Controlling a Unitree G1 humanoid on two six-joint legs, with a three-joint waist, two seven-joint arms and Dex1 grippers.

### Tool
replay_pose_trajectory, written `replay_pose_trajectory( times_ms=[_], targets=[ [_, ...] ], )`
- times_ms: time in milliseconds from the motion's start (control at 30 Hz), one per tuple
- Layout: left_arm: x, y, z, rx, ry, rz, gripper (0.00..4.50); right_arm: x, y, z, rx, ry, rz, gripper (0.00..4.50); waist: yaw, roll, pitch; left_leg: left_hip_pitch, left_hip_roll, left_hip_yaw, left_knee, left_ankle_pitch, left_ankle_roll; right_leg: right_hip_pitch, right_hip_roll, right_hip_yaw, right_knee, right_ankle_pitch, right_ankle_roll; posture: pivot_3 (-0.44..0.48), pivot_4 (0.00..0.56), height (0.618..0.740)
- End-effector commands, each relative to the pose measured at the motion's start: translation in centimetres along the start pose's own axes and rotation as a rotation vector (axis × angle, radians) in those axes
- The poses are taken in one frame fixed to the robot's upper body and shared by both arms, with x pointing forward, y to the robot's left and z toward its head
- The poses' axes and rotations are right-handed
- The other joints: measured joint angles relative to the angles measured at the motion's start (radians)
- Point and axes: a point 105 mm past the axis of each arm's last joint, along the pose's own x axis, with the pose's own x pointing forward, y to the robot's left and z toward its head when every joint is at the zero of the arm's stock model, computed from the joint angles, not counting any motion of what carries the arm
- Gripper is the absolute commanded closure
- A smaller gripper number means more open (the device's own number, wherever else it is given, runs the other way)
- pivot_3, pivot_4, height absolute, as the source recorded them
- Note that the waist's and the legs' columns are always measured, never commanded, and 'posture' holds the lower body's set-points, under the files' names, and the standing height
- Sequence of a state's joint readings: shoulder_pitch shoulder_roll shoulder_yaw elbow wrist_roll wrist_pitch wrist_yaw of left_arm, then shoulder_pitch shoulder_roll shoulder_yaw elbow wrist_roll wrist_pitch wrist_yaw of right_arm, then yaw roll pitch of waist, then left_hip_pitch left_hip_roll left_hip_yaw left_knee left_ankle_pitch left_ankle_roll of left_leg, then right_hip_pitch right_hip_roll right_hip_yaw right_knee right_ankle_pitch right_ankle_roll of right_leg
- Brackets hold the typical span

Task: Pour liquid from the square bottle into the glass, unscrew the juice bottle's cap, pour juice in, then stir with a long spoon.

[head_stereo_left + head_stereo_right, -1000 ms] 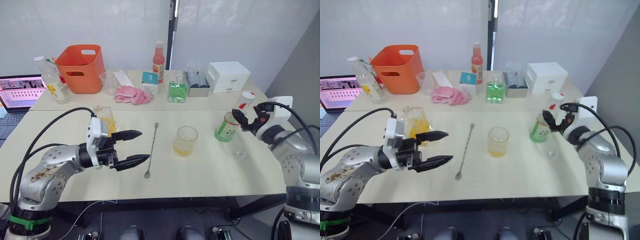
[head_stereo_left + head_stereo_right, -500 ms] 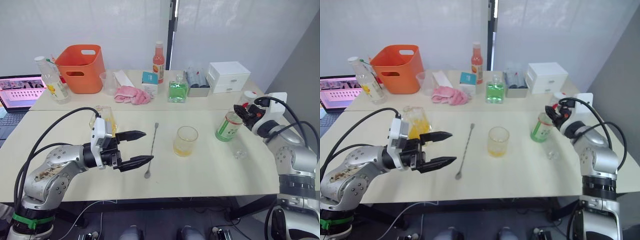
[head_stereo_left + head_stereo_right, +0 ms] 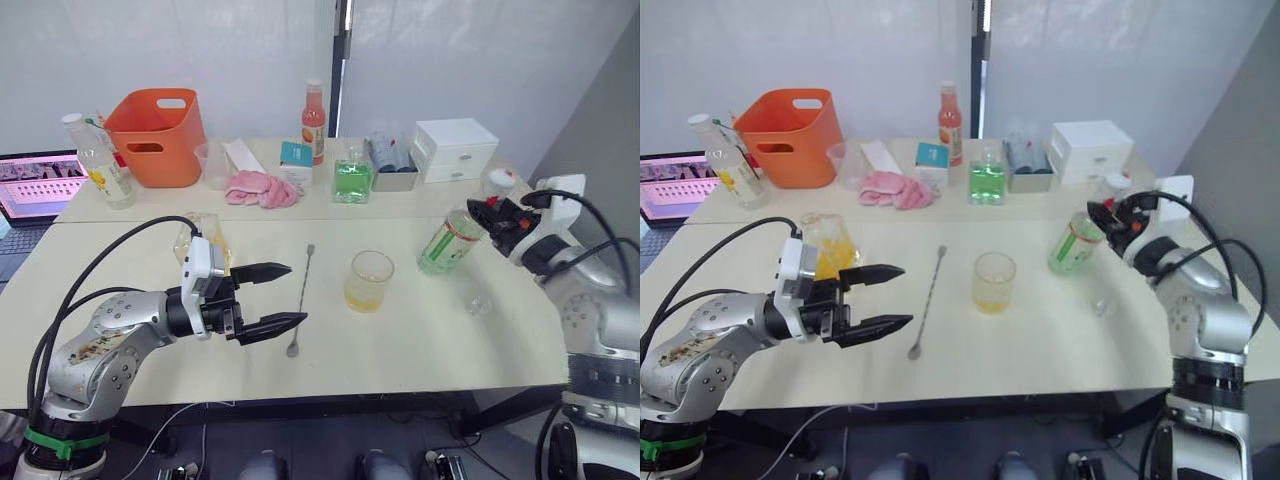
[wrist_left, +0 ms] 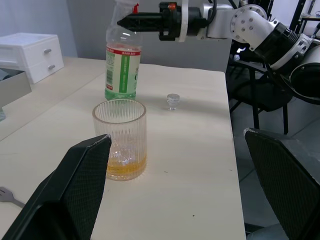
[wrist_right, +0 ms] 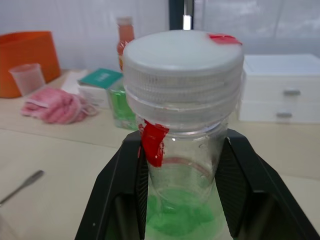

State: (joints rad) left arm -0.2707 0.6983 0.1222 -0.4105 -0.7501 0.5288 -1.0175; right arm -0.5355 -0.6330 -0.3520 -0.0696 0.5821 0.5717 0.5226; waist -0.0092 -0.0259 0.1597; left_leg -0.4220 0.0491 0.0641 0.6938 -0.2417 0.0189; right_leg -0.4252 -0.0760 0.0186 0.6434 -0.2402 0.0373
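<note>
At the right of the frame, we are holding the juice bottle (image 3: 446,242) by its neck with our right end effector (image 3: 492,213), the two black fingers clamped just under the juice bottle's cap (image 5: 182,54). The bottle is leaning, its base low near the worktop (image 3: 420,330) and its top tipped toward the right edge of the picture; whether the base is touching the surface we cannot tell. The cap is sitting on the neck, so we judge the unscrewing is not yet done, and gripping below the cap is leaving it free for the other arm to turn.

In the lower left of the frame, our left end effector (image 3: 283,296) is hovering above the worktop with its fingers spread apart and nothing between them, pointing toward the centre. That open pose is suiting a reach across to the cap.

The glass (image 3: 368,281) is standing upright in the middle of the picture with a shallow layer of yellow liquid at the bottom, suggesting the first pour is behind us. The long spoon (image 3: 302,300) is lying flat just left of the glass, ready for stirring. The square bottle (image 3: 208,242) is standing behind our left end effector, out of the way. A small clear stopper (image 3: 478,305) is resting on the worktop right of the glass, below the juice bottle.
</note>
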Motion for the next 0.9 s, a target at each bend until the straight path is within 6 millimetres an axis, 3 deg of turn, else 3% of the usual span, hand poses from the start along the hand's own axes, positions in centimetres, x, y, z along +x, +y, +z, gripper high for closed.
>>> replay_pose_trajectory(
  times_ms=[33, 367, 567, 900],
  targets=[
    [-0.1, 0.2, 0.8, 0.030, -0.017, -0.014, 0.00, -2.0, 2.8, 4.5, -0.043, -0.088, 0.141, 3.16, 0.005, 0.000, 0.000, 0.000, 0.000, 0.000, 0.000, 0.000, 0.000, 0.000, 0.000, 0.000, 0.000, 0.000, 0.000, 0.000, 0.150, 0.715],
    [0.3, 0.7, 0.7, 0.027, -0.012, -0.054, 0.00, -5.8, 9.7, 6.7, 0.017, -0.023, 0.478, 3.16, 0.008, 0.000, 0.000, 0.000, 0.000, 0.000, 0.000, 0.000, 0.000, 0.001, 0.000, 0.000, -0.001, 0.000, 0.000, 0.000, 0.150, 0.715],
    [0.6, 0.6, 0.4, 0.031, 0.001, -0.085, 0.00, -7.0, 13.6, 4.8, 0.068, 0.068, 0.642, 3.16, 0.009, 0.000, 0.000, 0.000, 0.000, -0.001, 0.001, 0.000, 0.000, 0.001, 0.000, 0.000, -0.002, 0.000, 0.000, 0.000, 0.150, 0.715],
    [0.7, 0.3, -0.1, 0.079, 0.035, -0.121, 0.00, -6.2, 17.4, 0.4, 0.009, 0.122, 0.650, 3.16, 0.011, 0.000, 0.000, 0.000, 0.000, -0.001, 0.001, 0.000, 0.000, 0.001, 0.000, 0.000, -0.002, 0.000, 0.001, 0.000, 0.150, 0.715]
  ],
)
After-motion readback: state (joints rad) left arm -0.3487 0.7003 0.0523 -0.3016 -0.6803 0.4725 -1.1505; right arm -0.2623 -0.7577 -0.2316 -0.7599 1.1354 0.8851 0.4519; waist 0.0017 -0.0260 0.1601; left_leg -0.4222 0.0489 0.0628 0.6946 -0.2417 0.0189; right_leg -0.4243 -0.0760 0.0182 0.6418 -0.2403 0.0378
